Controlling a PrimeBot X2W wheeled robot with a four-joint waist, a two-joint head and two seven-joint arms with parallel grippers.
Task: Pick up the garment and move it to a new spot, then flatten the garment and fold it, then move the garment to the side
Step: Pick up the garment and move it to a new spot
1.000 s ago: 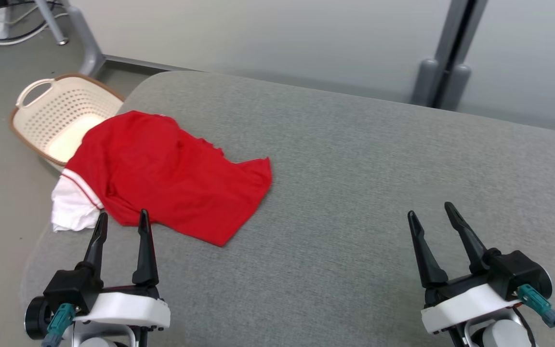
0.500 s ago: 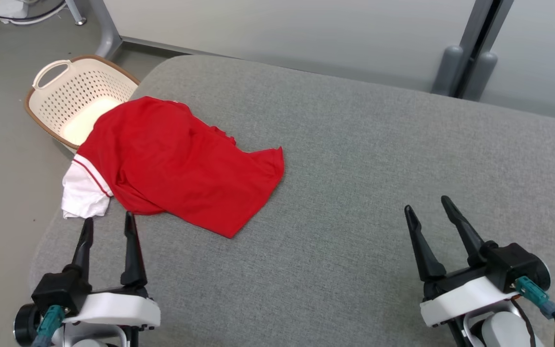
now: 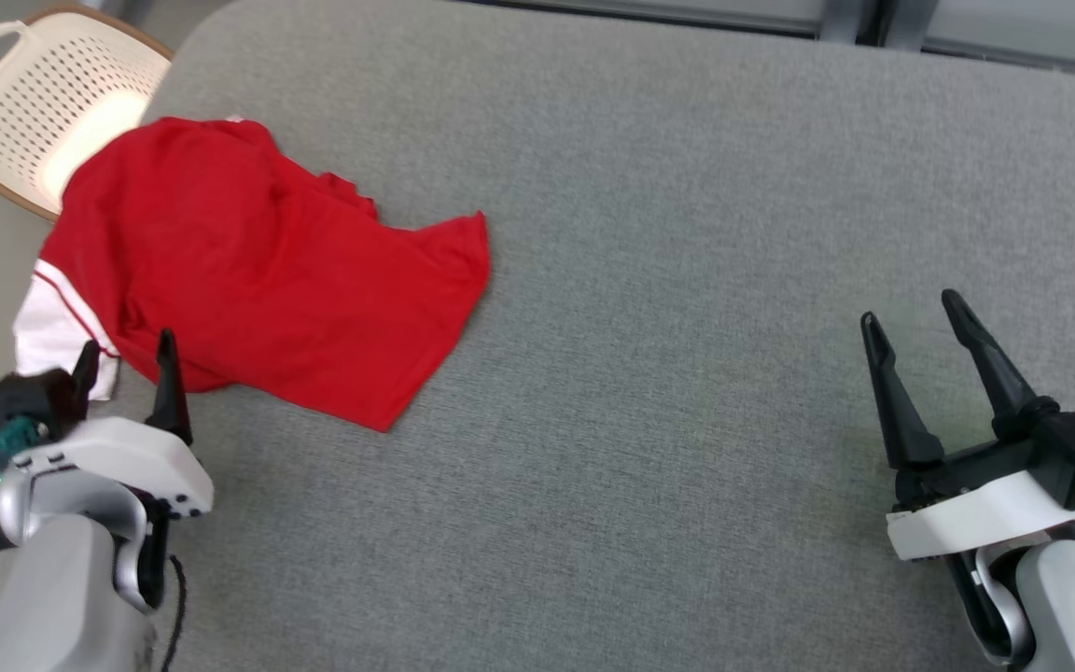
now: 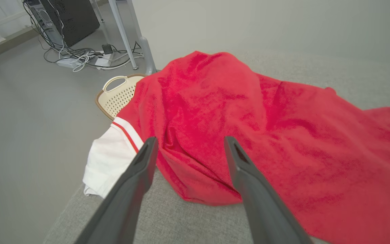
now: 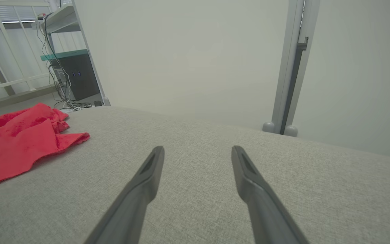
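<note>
The red shirt (image 3: 258, 280) is lying rumpled at ten o'clock on the bench (image 3: 687, 327), its white sleeve (image 3: 50, 329) drooping over the edge near a basket (image 3: 34, 93). The left jaws are hovering spread at its hem; the right jaws, spread, at four o'clock.

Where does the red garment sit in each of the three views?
Head view: garment upper left, at the grey table's left edge.
Left wrist view: garment centre and right.
Right wrist view: garment at the left edge, mid-height.
Shared landmark: the grey table under it.
</note>
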